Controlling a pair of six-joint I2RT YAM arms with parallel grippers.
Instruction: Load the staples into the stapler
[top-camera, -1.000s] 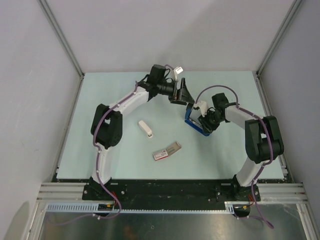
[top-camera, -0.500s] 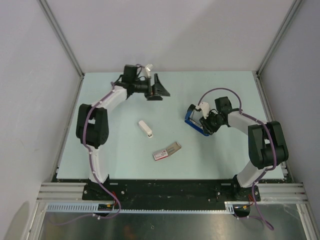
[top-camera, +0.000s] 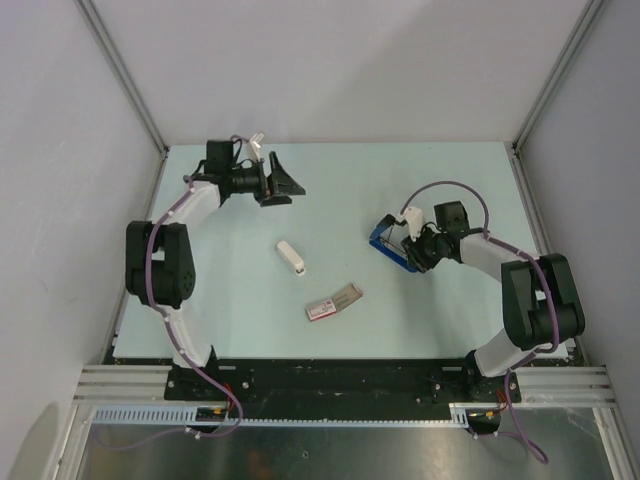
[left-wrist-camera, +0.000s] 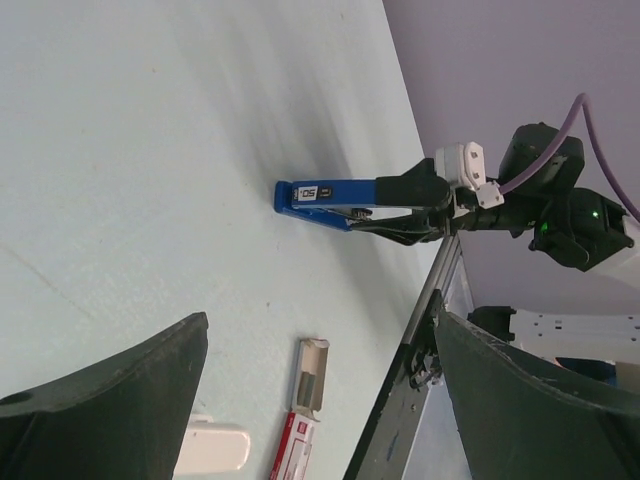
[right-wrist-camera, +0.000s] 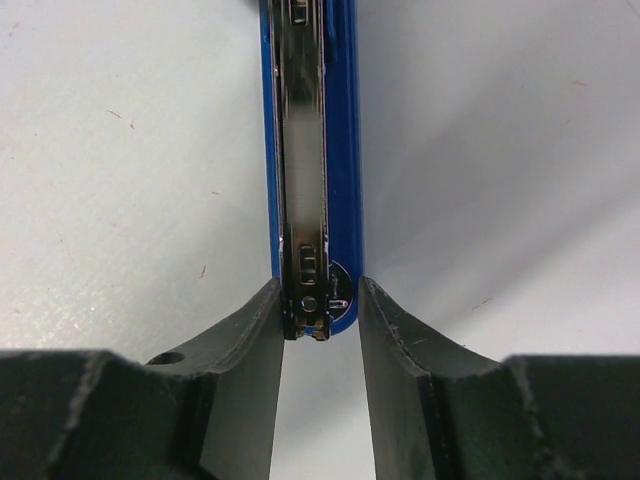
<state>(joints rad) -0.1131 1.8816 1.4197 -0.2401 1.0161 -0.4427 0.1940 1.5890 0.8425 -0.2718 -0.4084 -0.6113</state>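
**Hold the stapler tight by its front end**

The right tool (right-wrist-camera: 320, 305) is partly closed. Its two fingers pinch the front end of the stapler (right-wrist-camera: 342, 120). The blue body and its shiny metal strip run straight out ahead of the tool. In the left wrist view, the far tip of the stapler looks like it touches the desk (top-camera: 230, 300), but I cannot be sure.

I think the step now is getting the stapler ready for the staples. The right tool should squeeze firmly and not twist. It only has a small bit of the end, so the stapler could swing or slip. Resting the tip on the desk would help. I cannot tell if the stapler is open, or if any staples are inside it.

Farther from the right tool, toward the left arm and nearer the arm bases, lies the staple box (top-camera: 333, 302). Its grey tray (top-camera: 349, 293) is slid partway out. A small white thing (top-camera: 291, 257) lies a little past the box, not touching it.

Farthest off is the left tool (top-camera: 285, 182). It is wide open and holds nothing. It should come to the box slowly and lift the staples gently, so the strip does not break.
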